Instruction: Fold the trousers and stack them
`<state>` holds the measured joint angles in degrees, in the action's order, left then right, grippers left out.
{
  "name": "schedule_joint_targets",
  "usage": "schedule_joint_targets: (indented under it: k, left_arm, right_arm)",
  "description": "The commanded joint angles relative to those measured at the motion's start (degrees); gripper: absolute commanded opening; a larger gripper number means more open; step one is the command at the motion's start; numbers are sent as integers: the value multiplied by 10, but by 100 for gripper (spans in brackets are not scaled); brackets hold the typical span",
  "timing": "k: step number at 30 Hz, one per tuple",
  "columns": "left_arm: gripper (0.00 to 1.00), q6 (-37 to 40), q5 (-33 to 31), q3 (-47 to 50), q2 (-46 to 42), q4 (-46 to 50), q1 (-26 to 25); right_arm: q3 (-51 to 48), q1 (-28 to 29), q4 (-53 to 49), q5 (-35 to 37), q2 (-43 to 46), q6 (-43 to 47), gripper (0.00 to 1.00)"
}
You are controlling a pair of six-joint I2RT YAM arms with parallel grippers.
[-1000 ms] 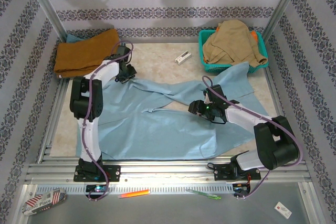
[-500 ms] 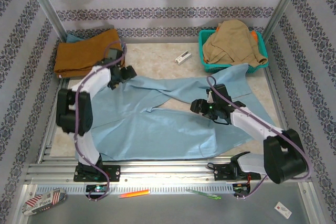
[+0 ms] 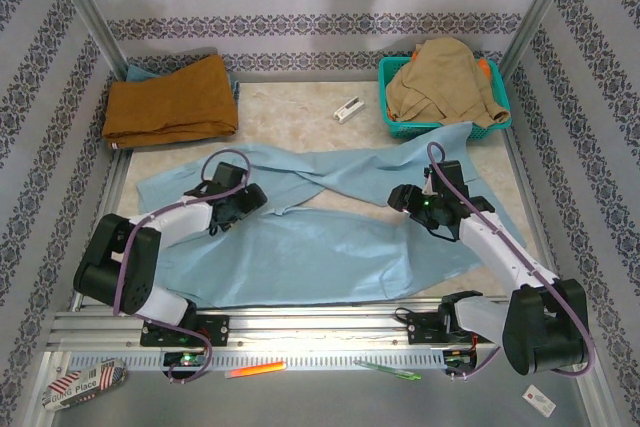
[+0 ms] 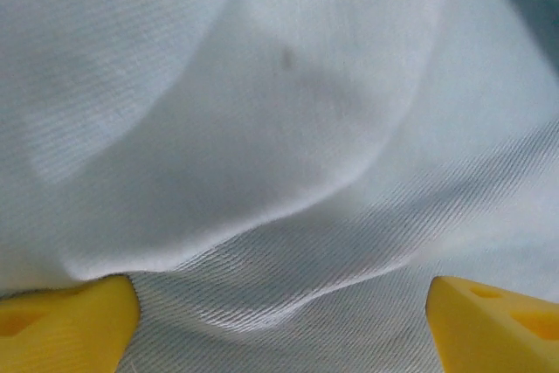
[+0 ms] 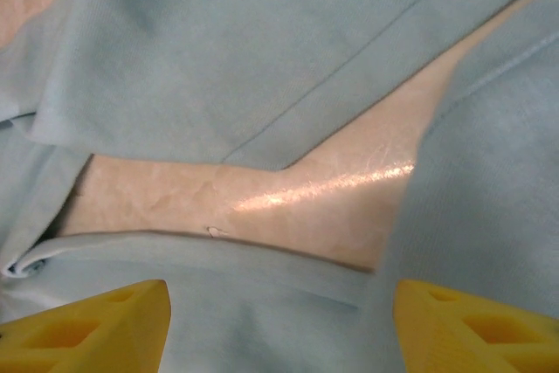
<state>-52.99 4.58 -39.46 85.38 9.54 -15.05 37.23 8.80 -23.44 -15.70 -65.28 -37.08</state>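
From above, the trousers lie spread across the middle of the desk, their light blue legs reaching toward the back right, where one end lies just in front of a teal basket holding a tan garment. A rust-orange garment lies folded in the back left corner, just behind the trousers, and a small white object sits on bare desk between it and the basket. The left end effector is low over the left part of the trousers; the right end effector is over their right part, near where the legs part. In the left wrist view the yellow fingertips stand spread at the two lower corners, with rumpled blue cloth lying between and under them (nothing is pinched). In the right wrist view the fingertips are likewise spread wide and hold nothing, above a wedge of shiny bare desk framed by the trouser edges.
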Motion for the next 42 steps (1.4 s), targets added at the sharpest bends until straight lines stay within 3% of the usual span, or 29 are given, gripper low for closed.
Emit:
schedule_joint_targets:
  k: [1, 4, 7, 10, 17, 24, 28, 32, 35, 42]
  left_arm:
    - [88, 11, 1, 39, 22, 55, 95]
    - [87, 28, 12, 36, -12, 79, 159]
    - [87, 44, 8, 35, -52, 96, 189]
    - [87, 52, 17, 35, -76, 103, 195]
    - [90, 70, 80, 34, -117, 102, 191]
    - [91, 67, 112, 49, -179, 106, 184]
    - [92, 66, 122, 55, -192, 100, 183]
    - [92, 69, 130, 53, -189, 96, 183]
    - [92, 70, 134, 53, -188, 92, 183]
    - [90, 64, 162, 58, -181, 68, 182]
  right_arm:
    - [16, -12, -36, 18, 10, 7, 68]
    - [26, -46, -53, 36, 17, 11, 69]
    - [45, -90, -59, 57, 0, 17, 71]
    - [78, -123, -53, 60, -46, 12, 71]
    - [195, -122, -44, 133, -217, 29, 68]
    - [292, -119, -81, 147, -374, 45, 68]
    - [306, -116, -83, 134, -413, 47, 57]
    - [297, -119, -78, 136, -413, 48, 21]
    - [280, -121, -74, 148, -379, 44, 0]
    - [262, -177, -89, 195, -248, 36, 0]
